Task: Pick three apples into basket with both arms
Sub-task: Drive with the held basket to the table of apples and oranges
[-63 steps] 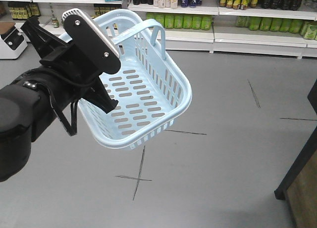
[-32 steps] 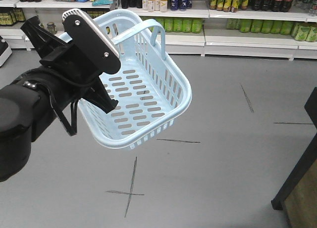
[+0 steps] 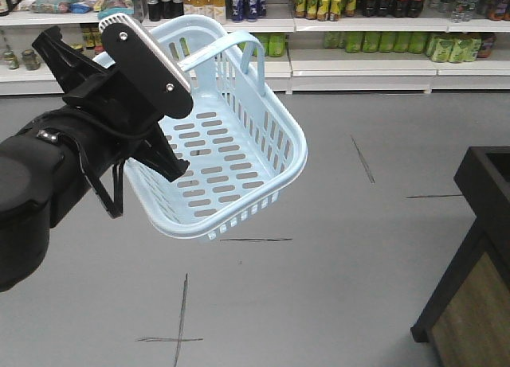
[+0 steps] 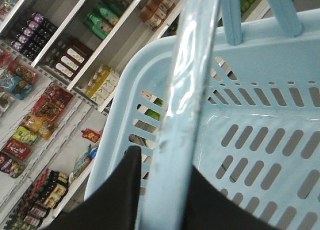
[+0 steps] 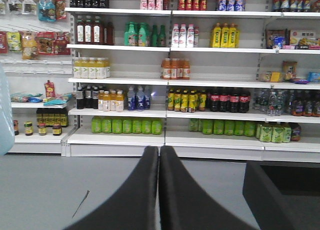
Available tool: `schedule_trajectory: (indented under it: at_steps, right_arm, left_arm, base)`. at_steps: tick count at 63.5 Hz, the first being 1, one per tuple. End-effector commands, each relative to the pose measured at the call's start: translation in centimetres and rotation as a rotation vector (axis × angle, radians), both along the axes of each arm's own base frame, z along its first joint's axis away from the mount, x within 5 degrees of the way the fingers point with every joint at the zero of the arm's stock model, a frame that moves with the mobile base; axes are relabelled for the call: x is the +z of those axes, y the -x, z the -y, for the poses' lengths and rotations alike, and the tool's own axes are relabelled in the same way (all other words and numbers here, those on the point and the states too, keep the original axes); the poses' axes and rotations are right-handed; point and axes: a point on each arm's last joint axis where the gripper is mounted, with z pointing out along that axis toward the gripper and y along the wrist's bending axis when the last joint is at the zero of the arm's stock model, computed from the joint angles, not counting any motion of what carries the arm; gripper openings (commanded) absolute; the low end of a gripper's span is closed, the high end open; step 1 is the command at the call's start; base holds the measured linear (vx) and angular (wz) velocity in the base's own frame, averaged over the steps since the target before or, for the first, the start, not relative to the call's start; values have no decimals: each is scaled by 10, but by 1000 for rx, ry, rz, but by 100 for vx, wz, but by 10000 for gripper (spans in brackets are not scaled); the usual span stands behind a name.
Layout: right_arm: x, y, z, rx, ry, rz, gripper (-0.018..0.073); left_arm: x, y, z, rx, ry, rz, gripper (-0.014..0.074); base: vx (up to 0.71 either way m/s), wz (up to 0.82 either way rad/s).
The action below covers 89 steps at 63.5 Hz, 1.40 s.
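With left gripper [image 3: 131, 40] clamped on its handle [image 4: 187, 90], holds basket [image 3: 263, 160] out in front, right gripper [image 5: 159, 190] closed on nothing, no apples in view.

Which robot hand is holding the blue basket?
The left gripper: it is shut on the handle of the basket. The right gripper is shut on nothing.
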Motion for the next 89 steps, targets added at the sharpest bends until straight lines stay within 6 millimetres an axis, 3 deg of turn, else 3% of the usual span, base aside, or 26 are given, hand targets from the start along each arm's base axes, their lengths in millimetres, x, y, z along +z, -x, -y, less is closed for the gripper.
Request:
schedule_trajectory:
  at_steps: [1,89]
  right_arm:
    - [3,0,0,-1,7,63,-9]
    - [3,0,0,-1,7,63,-9]
  left_arm:
    - [26,6,-8,16,23,92,-7]
    - [26,6,-8,16,23,92,-6]
  base:
    - [14,-27]
    - [12,-44]
